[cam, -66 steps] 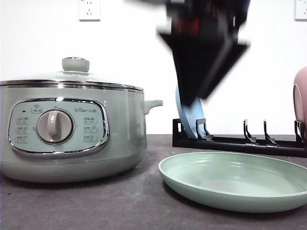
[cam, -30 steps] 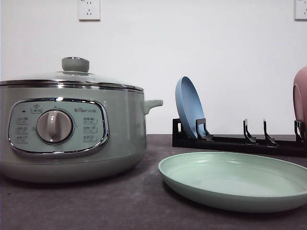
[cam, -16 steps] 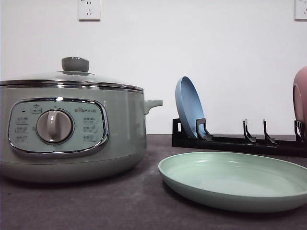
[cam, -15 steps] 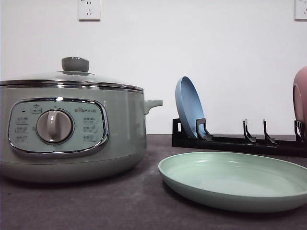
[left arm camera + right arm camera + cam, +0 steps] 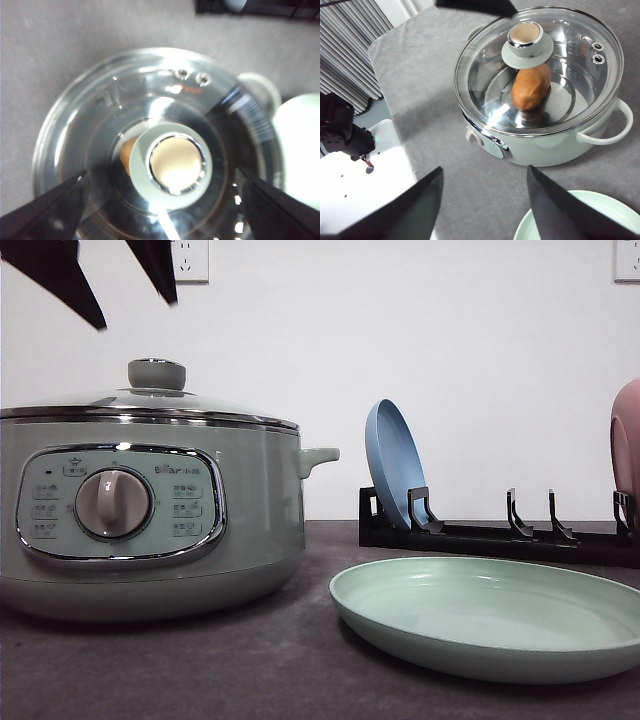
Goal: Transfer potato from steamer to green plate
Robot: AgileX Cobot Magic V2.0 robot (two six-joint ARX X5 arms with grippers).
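Barely started — lid [image 5: 540, 65] still on the steamer [image 5: 150, 510], potato [image 5: 531, 86] inside. Left claw [image 5: 160, 210] spread open above the knob [image 5: 175, 162]; right claw [image 5: 482, 200] open, empty. Green plate [image 5: 490, 615] bare, right.

Potato in the lidded steamer, green plate bare

The orange-brown potato [image 5: 531, 88] lies inside the sage steamer [image 5: 150, 530] under its glass lid; the mint green plate [image 5: 490, 615] lies flat beside it.
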